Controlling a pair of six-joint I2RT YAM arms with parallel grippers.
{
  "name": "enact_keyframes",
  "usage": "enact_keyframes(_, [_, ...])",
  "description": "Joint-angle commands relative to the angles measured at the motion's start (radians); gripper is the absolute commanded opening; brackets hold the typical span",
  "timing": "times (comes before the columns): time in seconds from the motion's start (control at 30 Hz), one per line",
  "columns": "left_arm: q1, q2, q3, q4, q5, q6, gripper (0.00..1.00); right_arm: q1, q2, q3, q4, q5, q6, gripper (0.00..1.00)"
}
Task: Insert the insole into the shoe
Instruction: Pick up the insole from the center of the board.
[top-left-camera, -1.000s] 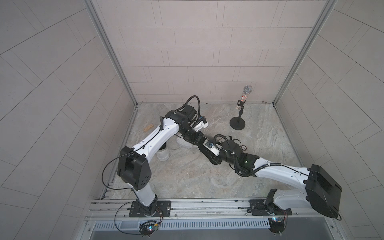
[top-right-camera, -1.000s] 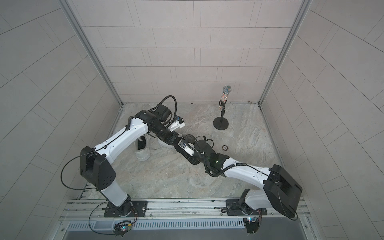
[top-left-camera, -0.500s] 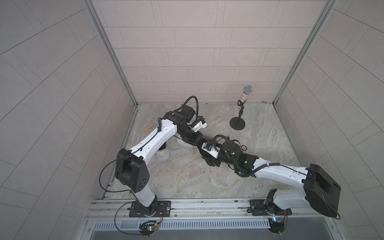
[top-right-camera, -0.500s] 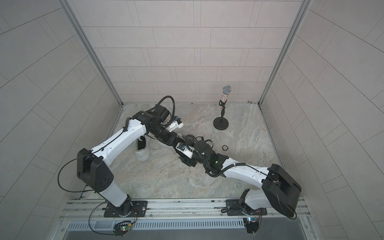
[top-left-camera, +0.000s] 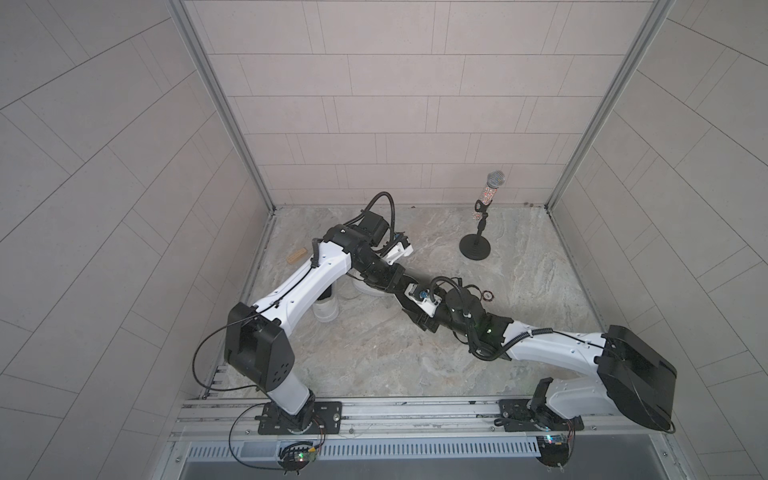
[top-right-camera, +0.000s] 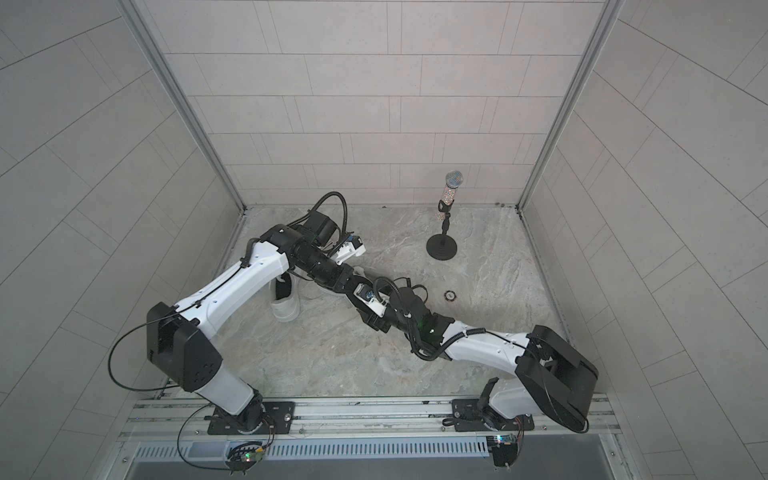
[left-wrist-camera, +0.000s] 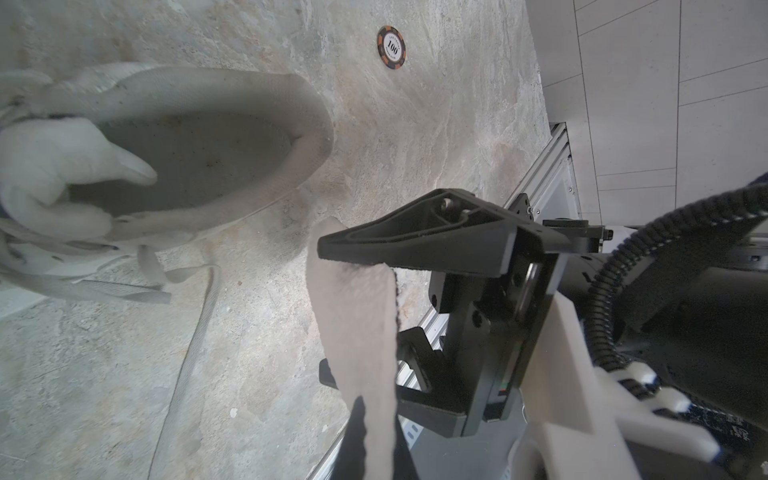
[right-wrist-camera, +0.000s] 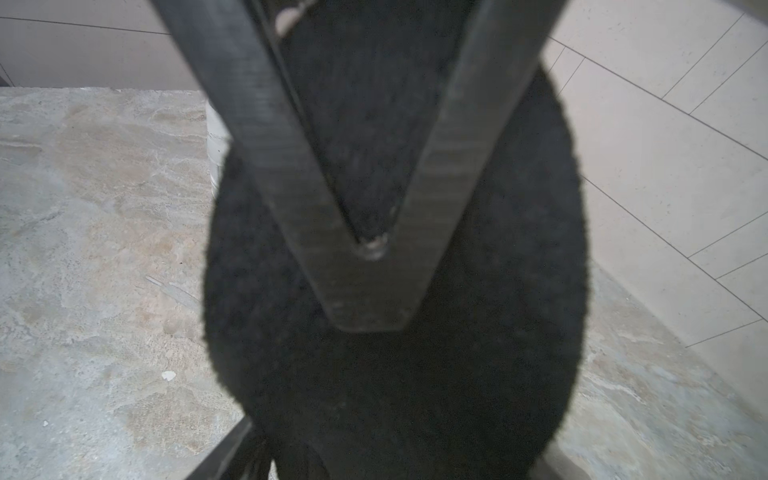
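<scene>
In the left wrist view the insole (left-wrist-camera: 357, 332), white on top and black beneath, sticks out of my left gripper (left-wrist-camera: 380, 457), which is shut on its near end. My right gripper (left-wrist-camera: 324, 311) stands open, one finger on each side of the insole's far half. The white shoe (left-wrist-camera: 307, 158) lies on the floor just beyond the insole's tip, its mouth facing up and its laces loose. The insole's black underside (right-wrist-camera: 415, 395) fills the right wrist view. In both top views the two grippers meet mid-floor beside the shoe (top-left-camera: 365, 289), and the insole is hidden between them.
A second white shoe (top-left-camera: 326, 309) stands by the left arm. A poker chip (top-left-camera: 487, 295) lies right of the grippers, also seen as the chip (left-wrist-camera: 390, 46). A microphone on a stand (top-left-camera: 482, 224) is at the back right. A wooden block (top-left-camera: 297, 255) lies by the left wall.
My right gripper's jaws have spread apart off the insole. Both arms have shifted only slightly; the left gripper keeps its hold.
</scene>
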Motion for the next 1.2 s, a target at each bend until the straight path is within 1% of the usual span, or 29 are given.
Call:
enact_keyframes(0.0, [-0.001,-0.021,-0.008,0.048,0.042,-0.018,0.0,0.013,-0.012,-0.016,0.053,0.03,-0.009,0.72])
enact_keyframes(0.13, [-0.001,-0.033,-0.011,0.063,0.043,-0.036,0.0,0.015,-0.001,-0.032,0.114,0.045,-0.005,0.74])
enact_keyframes(0.33, [-0.001,-0.056,-0.031,0.062,0.053,-0.041,0.0,0.016,0.012,-0.033,0.18,0.018,0.025,0.76])
enact_keyframes(0.43, [-0.001,-0.072,-0.041,0.049,0.055,-0.022,0.0,0.016,0.006,-0.029,0.173,-0.005,0.032,0.76])
enact_keyframes(0.5, [-0.001,-0.089,-0.055,0.056,0.05,-0.017,0.0,0.016,0.004,-0.03,0.165,-0.016,0.033,0.71])
enact_keyframes(0.67, [0.001,-0.085,-0.063,0.07,0.05,-0.023,0.0,0.016,-0.009,-0.037,0.138,-0.044,0.03,0.51])
enact_keyframes(0.7, [0.001,-0.083,-0.062,0.07,0.043,-0.024,0.0,0.016,-0.014,-0.041,0.138,-0.047,0.032,0.48])
enact_keyframes(0.8, [0.004,-0.077,-0.041,0.041,-0.056,-0.033,0.0,0.016,-0.033,-0.037,0.103,-0.056,0.044,0.44])
enact_keyframes(0.9, [0.005,-0.069,-0.009,-0.001,-0.128,-0.016,0.0,0.016,-0.06,-0.004,-0.023,-0.064,0.047,0.4])
enact_keyframes(0.93, [0.006,-0.072,-0.005,-0.001,-0.137,-0.015,0.02,0.016,-0.066,-0.004,-0.043,-0.064,0.061,0.39])
enact_keyframes(0.97, [0.006,-0.074,-0.006,0.005,-0.142,-0.017,0.07,0.016,-0.073,-0.003,-0.061,-0.06,0.073,0.38])
enact_keyframes(1.03, [0.005,-0.077,-0.006,0.017,-0.143,-0.02,0.23,0.015,-0.084,0.009,-0.12,-0.044,0.094,0.37])
enact_keyframes(1.1, [0.006,-0.078,-0.005,0.028,-0.14,-0.023,0.35,0.015,-0.088,0.019,-0.192,-0.024,0.123,0.37])
enact_keyframes(1.17, [0.006,-0.084,-0.007,0.049,-0.136,-0.032,0.44,0.007,-0.09,0.064,-0.275,-0.031,0.147,0.37])
